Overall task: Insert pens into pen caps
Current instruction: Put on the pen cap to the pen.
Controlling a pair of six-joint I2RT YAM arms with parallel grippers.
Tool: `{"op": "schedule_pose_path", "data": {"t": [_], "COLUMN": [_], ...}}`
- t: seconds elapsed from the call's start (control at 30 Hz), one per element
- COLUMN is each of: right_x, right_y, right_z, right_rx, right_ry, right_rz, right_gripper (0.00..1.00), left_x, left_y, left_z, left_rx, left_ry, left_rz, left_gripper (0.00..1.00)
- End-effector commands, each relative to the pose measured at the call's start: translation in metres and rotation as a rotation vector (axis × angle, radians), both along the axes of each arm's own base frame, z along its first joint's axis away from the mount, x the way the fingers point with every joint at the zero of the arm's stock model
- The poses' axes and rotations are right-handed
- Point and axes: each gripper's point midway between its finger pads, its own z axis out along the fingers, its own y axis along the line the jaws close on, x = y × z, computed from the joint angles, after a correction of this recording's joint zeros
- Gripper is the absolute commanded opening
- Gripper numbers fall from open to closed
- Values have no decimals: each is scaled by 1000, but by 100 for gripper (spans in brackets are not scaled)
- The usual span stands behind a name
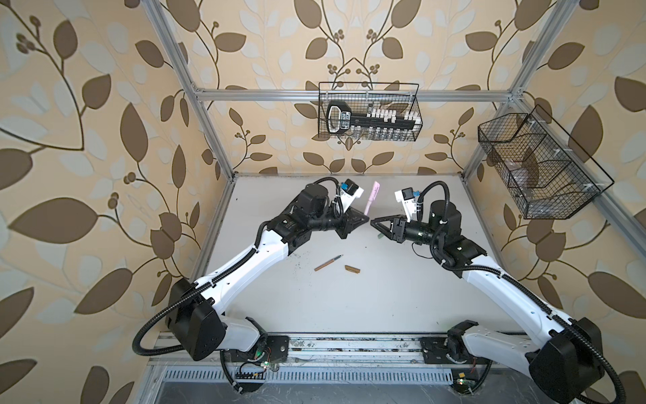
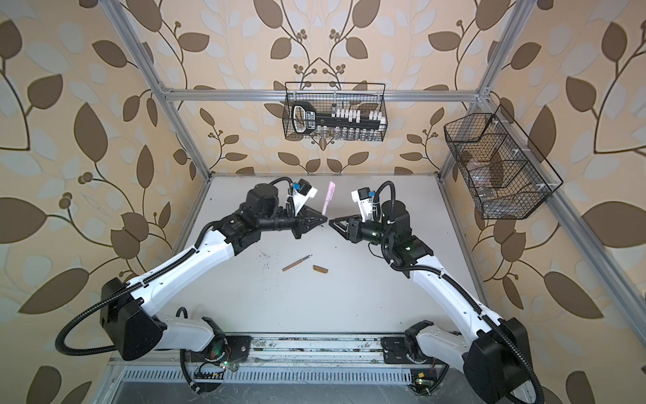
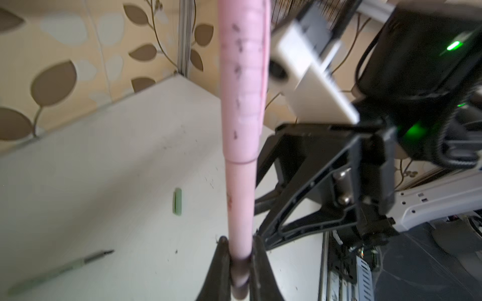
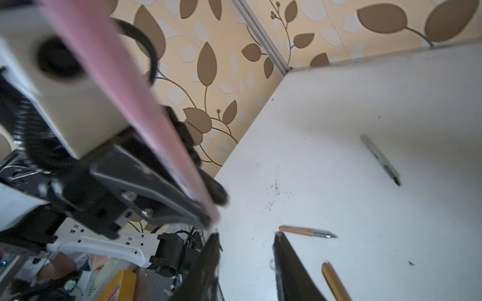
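Observation:
My left gripper (image 3: 240, 241) (image 1: 366, 219) is shut on the lower end of the pink pen (image 3: 240, 200) (image 1: 476, 197) (image 2: 329, 198), which stands upright above the table. The pink pen cap (image 3: 242, 78) sits on its upper end. My right gripper (image 4: 245, 235) (image 1: 374, 222) (image 2: 332, 222) faces the left one, just beside the pink pen, open with nothing between its fingers. The brown pen (image 1: 328, 263) (image 2: 297, 263) (image 4: 305, 231) and the brown cap (image 1: 352, 269) (image 2: 320, 269) (image 4: 335, 282) lie apart mid-table. A pale green pen (image 3: 60, 271) (image 4: 380, 159) and a pale green cap (image 3: 177, 202) also lie on the table.
A wire basket (image 1: 368, 112) with a black tool hangs on the back wall. Another wire basket (image 1: 538, 168) hangs on the right wall. Aluminium frame posts (image 1: 213, 140) stand at the table's back corners. Dark specks mark the white table (image 1: 384, 300).

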Motion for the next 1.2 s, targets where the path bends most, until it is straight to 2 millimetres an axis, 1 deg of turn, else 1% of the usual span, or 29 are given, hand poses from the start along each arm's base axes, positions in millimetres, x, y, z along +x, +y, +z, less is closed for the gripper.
{"op": "schedule_pose_path", "data": {"t": [0.0, 0.1, 0.17, 0.27, 0.4, 0.5, 0.6, 0.73, 0.8, 0.97, 1.17], "right_x": [-11, -14, -13, -13, -22, -20, -10, -5, 0, 13, 17], "right_y": [-4, -11, -18, -24, -24, -25, -24, -16, -15, -10, 2], "right_z": [0, 24, 34, 53, 88, 106, 111, 122, 124, 120, 115], "right_rx": [-8, 0, -2, 12, 45, 51, 51, 106, 106, 94, 92], "right_ry": [31, -59, -98, -165, -276, -326, -327, -350, -350, -330, -316], "right_rz": [32, 15, -6, -6, 30, 22, 22, 68, 68, 71, 106], "right_gripper": [49, 59, 62, 65, 67, 68, 68, 68, 68, 66, 60], "left_x": [-18, -16, -17, -19, -23, -24, -26, -30, -31, -32, -32], "left_y": [-5, -7, -7, -8, -9, -11, -14, -18, -18, -19, -21], "left_z": [38, 18, 9, 1, -7, -13, -16, -19, -21, -23, -26], "left_rx": [-129, -109, -104, -109, -106, -102, -105, -99, -97, -92, -88], "left_ry": [-88, -29, -1, 29, 60, 80, 90, 102, 106, 113, 121], "left_rz": [-82, -81, -80, -90, -105, -110, -124, -138, -141, -146, -149], "left_gripper": [0, 0, 0, 0, 0, 0, 0, 0, 0, 0, 0]}}
